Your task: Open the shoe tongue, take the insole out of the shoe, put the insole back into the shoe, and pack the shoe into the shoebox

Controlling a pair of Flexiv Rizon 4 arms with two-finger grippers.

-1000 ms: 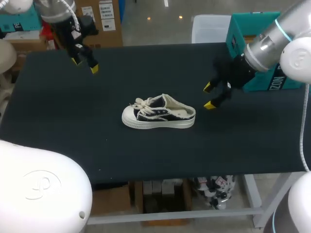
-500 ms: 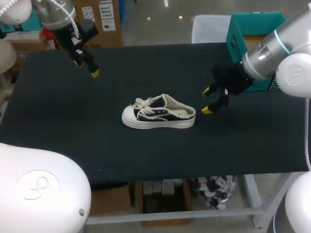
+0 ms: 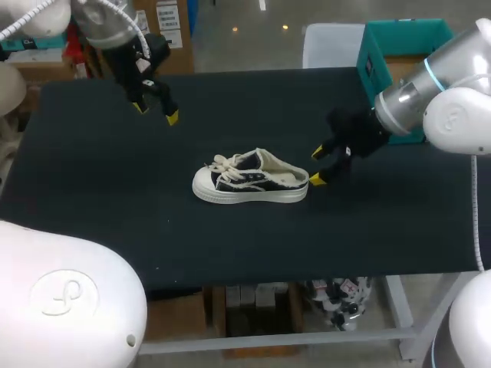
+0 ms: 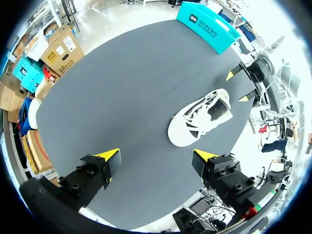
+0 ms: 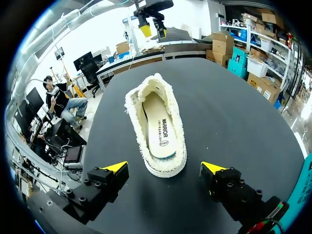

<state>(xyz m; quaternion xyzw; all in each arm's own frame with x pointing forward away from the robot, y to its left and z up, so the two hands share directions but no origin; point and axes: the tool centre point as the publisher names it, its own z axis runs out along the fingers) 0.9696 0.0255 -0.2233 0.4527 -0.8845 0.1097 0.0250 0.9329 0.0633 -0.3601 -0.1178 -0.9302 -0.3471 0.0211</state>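
The shoe [image 3: 250, 182] stood upright on its sole near the middle of the table [image 3: 92, 192], toe toward the left edge and heel toward the right, an arrangement that left its open collar facing up and its heel free for an approach from the right side. The right gripper [image 3: 316, 165] sat low, just beside that heel, its jaws spread wide with nothing in them. In the right wrist view the heel lay ahead of and between the two yellow tips without touching either, so the arm seemed lined up either to steady the shoe from behind or to reach into the opening. The insole [image 5: 158, 127] lay flat inside the shoe, and the laces looked crossed over a tongue not yet lifted, so the task appeared to be at its first step. The left gripper [image 3: 156, 113] hung above the far left part of the table, well apart from the shoe, jaws likewise wide and empty, probably placed to come down on the toe and laces. The teal shoebox [image 3: 368, 69] waited at the far right corner, clear of both arms.
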